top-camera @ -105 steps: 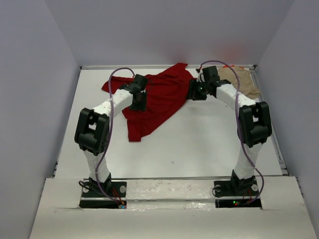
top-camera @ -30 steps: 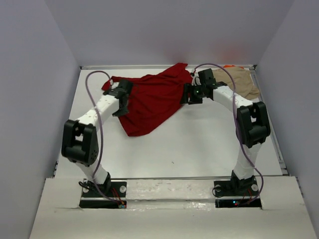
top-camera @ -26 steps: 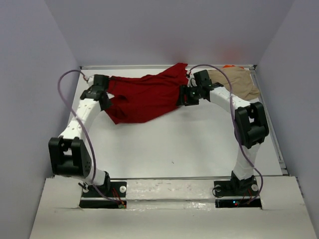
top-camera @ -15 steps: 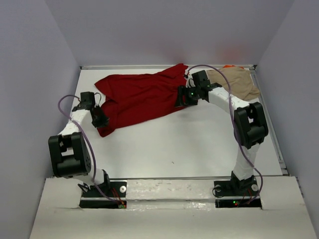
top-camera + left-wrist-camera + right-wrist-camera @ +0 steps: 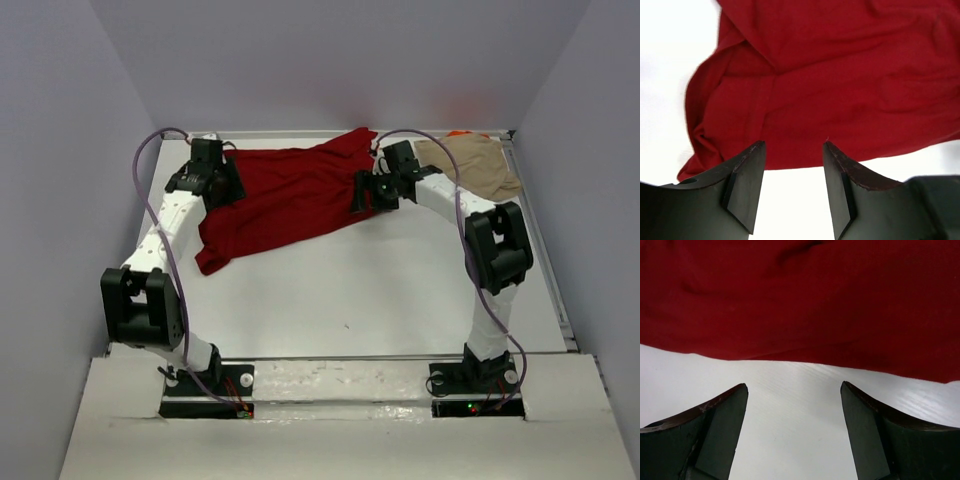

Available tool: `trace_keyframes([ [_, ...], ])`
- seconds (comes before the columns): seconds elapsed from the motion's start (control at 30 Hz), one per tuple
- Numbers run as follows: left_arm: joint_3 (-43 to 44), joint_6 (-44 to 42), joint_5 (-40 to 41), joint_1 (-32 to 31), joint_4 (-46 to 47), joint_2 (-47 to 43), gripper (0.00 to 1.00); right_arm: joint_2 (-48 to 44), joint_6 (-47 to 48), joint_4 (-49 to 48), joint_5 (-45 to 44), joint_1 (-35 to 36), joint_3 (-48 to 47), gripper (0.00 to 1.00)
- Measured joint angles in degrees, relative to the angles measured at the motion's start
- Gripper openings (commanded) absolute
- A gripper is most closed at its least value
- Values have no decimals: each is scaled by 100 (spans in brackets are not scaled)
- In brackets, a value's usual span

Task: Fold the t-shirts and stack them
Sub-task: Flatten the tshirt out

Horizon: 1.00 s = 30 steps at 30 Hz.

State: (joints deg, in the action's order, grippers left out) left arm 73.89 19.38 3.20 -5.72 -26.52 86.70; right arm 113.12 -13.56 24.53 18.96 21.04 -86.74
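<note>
At the far left of the table (image 5: 380,300) we find the left gripper (image 5: 212,178) over the left end of the dark red t-shirt (image 5: 290,195). Its claw is spread and holds nothing, and its wrist camera shows rumpled cloth and a bunched corner just beyond the fingertips. The shirt lies crosswise along the far side, wrinkled and not yet folded. At its right edge sits the right gripper (image 5: 366,190), claw spread wide and empty above bare table, the hem just ahead. Further right lies the tan t-shirt (image 5: 482,165), with an orange sliver (image 5: 458,133) behind it. We judge this to be the laying-flat step. Next, each claw needs a fresh pinch on an edge to smooth or fold the red shirt.
</note>
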Motion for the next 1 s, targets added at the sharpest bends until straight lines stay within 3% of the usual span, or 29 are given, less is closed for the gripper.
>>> trace_keyframes([
  [0.47,72,-238,-48,-393,13,1408,57,894,-164,188,-122,-1104,-660,80],
  [1.0,540,-348,-74,-704,-116,1674,56,986,-179,149,13,-1056,-629,79],
])
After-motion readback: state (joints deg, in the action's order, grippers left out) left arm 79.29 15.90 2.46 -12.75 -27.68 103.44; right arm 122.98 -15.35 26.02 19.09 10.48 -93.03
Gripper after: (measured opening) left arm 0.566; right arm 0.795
